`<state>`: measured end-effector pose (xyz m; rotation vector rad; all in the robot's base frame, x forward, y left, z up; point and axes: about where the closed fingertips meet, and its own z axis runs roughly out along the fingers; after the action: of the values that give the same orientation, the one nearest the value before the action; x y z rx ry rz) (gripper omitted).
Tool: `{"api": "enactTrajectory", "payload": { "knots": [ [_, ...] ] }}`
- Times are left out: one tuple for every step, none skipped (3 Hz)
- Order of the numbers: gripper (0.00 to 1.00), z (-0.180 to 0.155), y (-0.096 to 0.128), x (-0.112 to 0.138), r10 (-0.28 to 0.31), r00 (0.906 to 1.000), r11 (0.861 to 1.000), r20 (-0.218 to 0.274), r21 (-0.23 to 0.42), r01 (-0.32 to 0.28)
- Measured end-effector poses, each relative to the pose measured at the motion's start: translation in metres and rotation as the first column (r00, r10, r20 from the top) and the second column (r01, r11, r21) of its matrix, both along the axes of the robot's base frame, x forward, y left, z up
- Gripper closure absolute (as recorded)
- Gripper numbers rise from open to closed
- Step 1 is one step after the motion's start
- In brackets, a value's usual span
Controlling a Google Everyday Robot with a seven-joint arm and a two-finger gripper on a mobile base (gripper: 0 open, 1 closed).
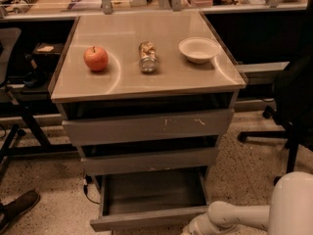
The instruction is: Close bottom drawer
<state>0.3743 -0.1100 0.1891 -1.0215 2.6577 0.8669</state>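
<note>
The bottom drawer [151, 195] of the grey cabinet stands pulled out. Its flat tray shows bare, and its plain front panel [142, 220] runs along the lower edge of the view. My white arm [234, 217] comes in from the lower right. The gripper [191, 229] sits at the right end of that front panel, cut off by the frame's bottom edge. Whether it touches the panel I cannot tell.
Above are the mid-width drawer [149, 160] and the wide scratched drawer [146, 126], both slightly out. On the cabinet top [122, 77] lie a red apple [96, 58], a can on its side [146, 57] and a white bowl [198, 49]. An office chair [288, 106] stands right, a shoe [17, 208] left.
</note>
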Motion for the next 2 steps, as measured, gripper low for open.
{"api": "enactTrajectory", "payload": {
  "knots": [
    [0.69,0.0,0.0,0.0001,0.0,1.0,1.0,0.0,0.0,0.0],
    [0.91,-0.0031,0.0031,0.0076,0.008,0.9998,1.0,0.019,0.023,-0.009]
  ]
}}
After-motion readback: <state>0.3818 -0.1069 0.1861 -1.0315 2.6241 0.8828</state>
